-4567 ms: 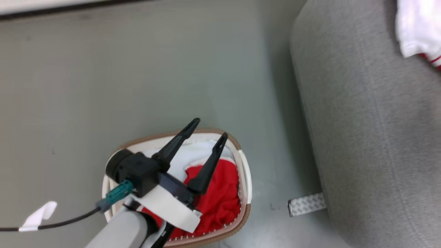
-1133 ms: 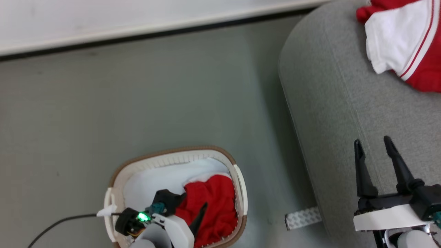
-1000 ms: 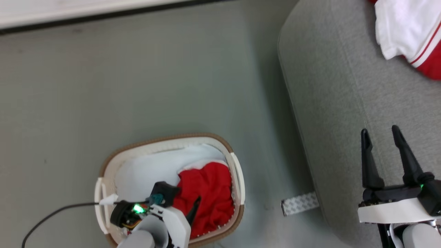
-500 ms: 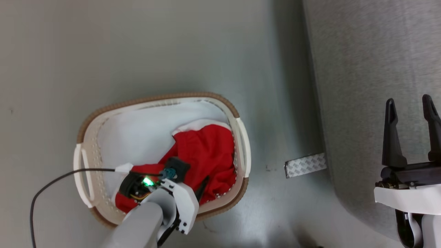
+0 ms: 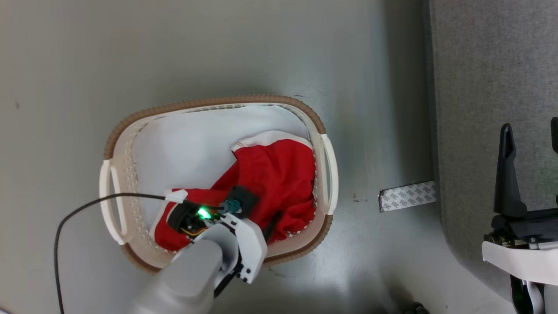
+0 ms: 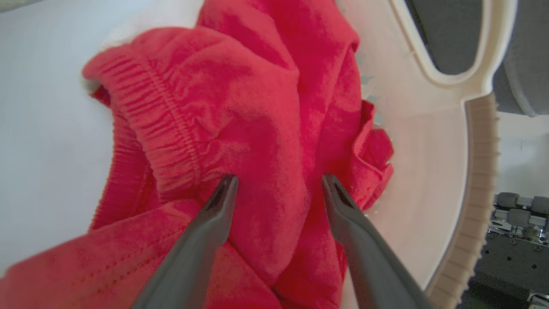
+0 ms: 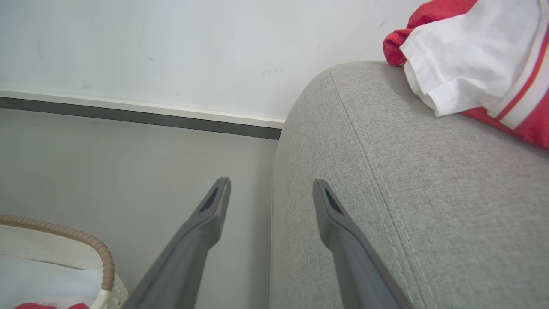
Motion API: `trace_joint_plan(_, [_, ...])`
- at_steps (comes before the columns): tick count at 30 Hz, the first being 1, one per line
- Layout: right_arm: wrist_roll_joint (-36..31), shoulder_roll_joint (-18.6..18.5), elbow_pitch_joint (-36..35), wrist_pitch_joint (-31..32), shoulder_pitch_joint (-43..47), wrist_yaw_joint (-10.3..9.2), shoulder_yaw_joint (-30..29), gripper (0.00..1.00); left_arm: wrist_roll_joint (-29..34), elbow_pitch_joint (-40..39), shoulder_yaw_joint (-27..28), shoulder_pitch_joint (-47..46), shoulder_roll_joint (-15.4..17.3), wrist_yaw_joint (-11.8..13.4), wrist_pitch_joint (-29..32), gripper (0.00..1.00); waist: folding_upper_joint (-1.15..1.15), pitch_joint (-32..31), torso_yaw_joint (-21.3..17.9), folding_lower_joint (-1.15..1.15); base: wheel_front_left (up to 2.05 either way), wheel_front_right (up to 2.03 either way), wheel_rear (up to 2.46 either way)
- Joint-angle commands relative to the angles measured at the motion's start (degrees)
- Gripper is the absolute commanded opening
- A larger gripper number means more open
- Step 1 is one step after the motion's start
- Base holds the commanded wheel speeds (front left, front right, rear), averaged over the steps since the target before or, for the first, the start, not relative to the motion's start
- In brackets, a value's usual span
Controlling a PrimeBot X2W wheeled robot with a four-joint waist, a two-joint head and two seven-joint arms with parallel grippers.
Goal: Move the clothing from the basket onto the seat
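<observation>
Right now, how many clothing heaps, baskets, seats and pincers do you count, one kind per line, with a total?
Clothing heaps: 2 (red heap in the basket; red-and-white heap on the seat)
Baskets: 1
Seats: 1
Pincers: 2 (left pincer, right pincer, both open)
Total: 6

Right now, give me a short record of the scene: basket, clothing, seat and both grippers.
basket: on the floor, left of the seat
clothing in basket: red garment, bunched toward the right side
clothing on seat: red-and-white garment
left gripper: inside the basket, open, fingers straddling a fold of the red garment
right gripper: open, empty, at the seat's edge
</observation>
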Motion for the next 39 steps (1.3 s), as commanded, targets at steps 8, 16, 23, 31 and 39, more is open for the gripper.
trace_joint_plan(8, [-1.41,-0.08,-1.27,-0.13,0.86,-0.13,-0.1,1.0,-6.28,0.95,-6.44,-2.7,-1.69,0.06,-2.73,0.0,0.0,0.15,1.12,-0.01,0.0,0.0,0.0])
trace_joint_plan(16, [-0.07,-0.08,0.31,-0.13,-1.22,-0.13,1.14,1.0,-13.7,-1.14,-7.31,-3.3,-0.59,0.06,-6.18,0.0,0.0,-2.72,0.82,-0.01,0.0,0.0,0.0])
trace_joint_plan(23, [1.74,-0.1,3.9,-0.13,-1.26,-0.13,2.01,1.0,-18.66,-7.32,-3.92,0.51,3.05,0.06,-6.9,0.0,0.0,-11.24,1.59,-0.01,0.0,0.0,0.0])
trace_joint_plan(31, [3.06,-0.12,8.27,-0.12,1.1,-0.13,2.64,1.0,-19.18,-17.32,3.61,9.26,5.5,0.6,-6.9,0.0,0.0,-22.66,3.26,-0.01,0.0,0.0,0.0])
trace_joint_plan(39, [2.82,-0.13,12.28,-0.13,3.81,-0.13,3.35,1.0,-18.41,-29.87,8.4,17.66,8.1,4.54,-6.91,0.0,0.0,-34.54,5.72,-0.01,0.0,0.0,0.0])
